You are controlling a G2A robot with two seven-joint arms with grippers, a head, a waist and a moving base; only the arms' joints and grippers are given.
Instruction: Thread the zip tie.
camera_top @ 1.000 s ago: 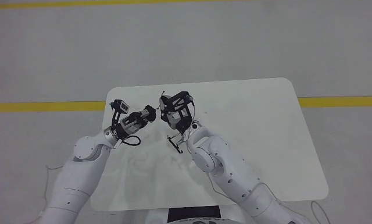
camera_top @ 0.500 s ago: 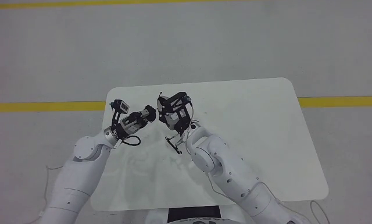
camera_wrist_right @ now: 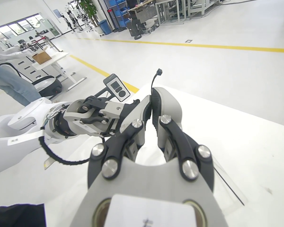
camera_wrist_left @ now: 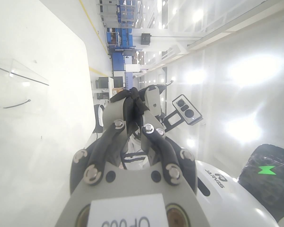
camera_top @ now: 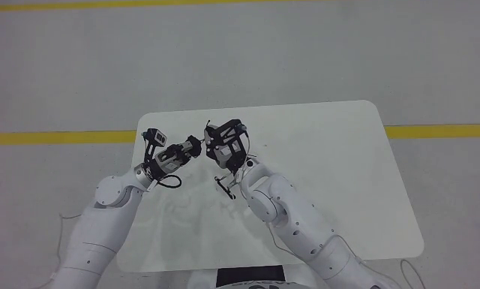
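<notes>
Here the right hand (camera_wrist_right: 152, 101), clamped closed, holds the zip tie (camera_wrist_right: 159, 72), head end curving up past the jaws.

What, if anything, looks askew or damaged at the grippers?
Nothing stands out. The right gripper pinches the zip tie, whose head curves up past its jaws. The left gripper, shut, meets it tip to tip above the table. No damage shows.
</notes>
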